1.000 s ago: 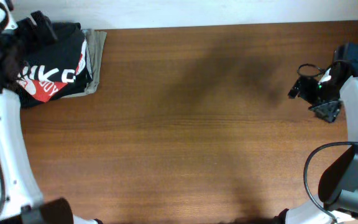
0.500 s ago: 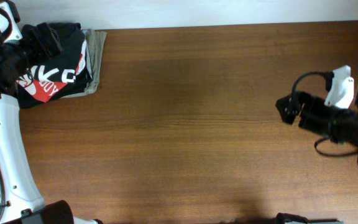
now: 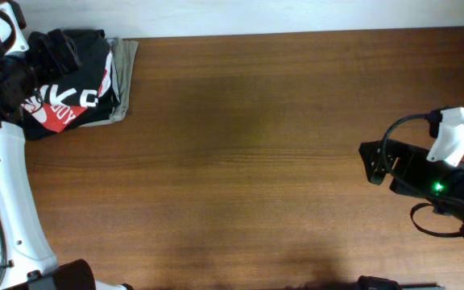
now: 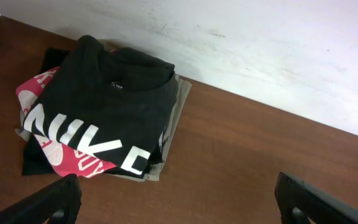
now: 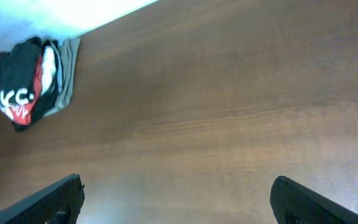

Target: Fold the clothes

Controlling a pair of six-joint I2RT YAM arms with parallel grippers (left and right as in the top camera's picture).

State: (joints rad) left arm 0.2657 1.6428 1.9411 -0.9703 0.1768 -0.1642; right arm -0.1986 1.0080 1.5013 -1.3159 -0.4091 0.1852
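Observation:
The black T-shirt (image 3: 87, 63) with white block lettering lies folded on top of a pile at the table's far left corner. It also shows in the left wrist view (image 4: 117, 106) and, small, in the right wrist view (image 5: 17, 81). My left gripper (image 3: 55, 48) hovers over the pile's left part; in the left wrist view (image 4: 179, 202) its fingers are wide apart and empty, above bare table in front of the pile. My right gripper (image 3: 369, 161) is at the right side, far from the shirt, open and empty (image 5: 178, 199).
The black cloth also bears a red print with white lettering (image 4: 73, 158), and under it lies a beige folded garment (image 3: 126, 72) (image 4: 176, 112). A white wall (image 4: 260, 50) runs along the brown wooden table's (image 3: 240, 161) far edge.
The right arm has swung from the far right edge toward the front, its gripper now lower in the overhead view. The left arm shifted slightly near the pile. The pile has not moved.

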